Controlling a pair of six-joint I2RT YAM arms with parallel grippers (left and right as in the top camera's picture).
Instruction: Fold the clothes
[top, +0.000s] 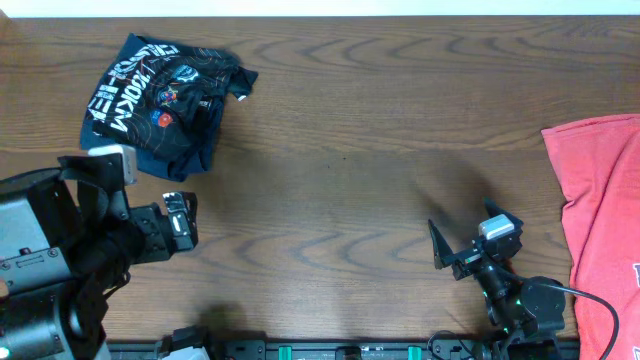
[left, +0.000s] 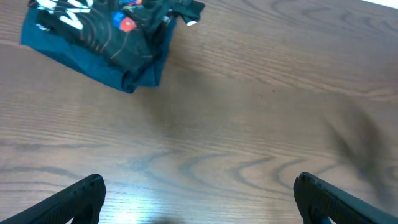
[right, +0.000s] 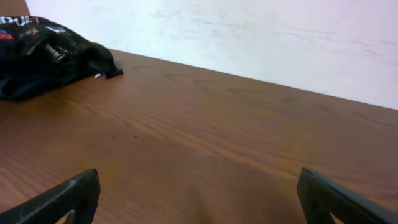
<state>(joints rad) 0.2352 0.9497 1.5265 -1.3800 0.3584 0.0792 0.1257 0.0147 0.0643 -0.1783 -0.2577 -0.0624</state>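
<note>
- The left pincer (left: 200, 202) hangs above the brown wood-grain table (left: 249, 124). Its two black fingers (left: 78, 199) are spread wide and grip nothing.
- The right pincer (right: 202, 199) is likewise spread wide and grips nothing. Its black fingertips (right: 65, 199) sit at the lower corners of its wrist view, which looks along the table at a shallow angle.
- A folded, somewhat rumpled black jersey with thin orange-white contour lines and white lettering (top: 150, 90) lies ahead of the left pincer and off to its left side. It is well apart from both fingers.
- Under the black jersey lies a folded navy garment (left: 93, 71). It shows along the edge of the pile nearest the left pincer, and the jersey rests directly on top of it.
- A small black flap of the jersey, with a speck of white on it, pokes out of the pile's far corner on the side towards the right pincer.
- Seen from the right pincer, this pile sits far ahead and to its left, well apart. It is close to the table's far edge, below a white wall (right: 249, 43).
- A red T-shirt of soft knit cloth (top: 600, 190) lies spread flat on the table to the right of the right pincer. It is near the pincer but not touching it, and it runs off the right edge of the overhead view.
</note>
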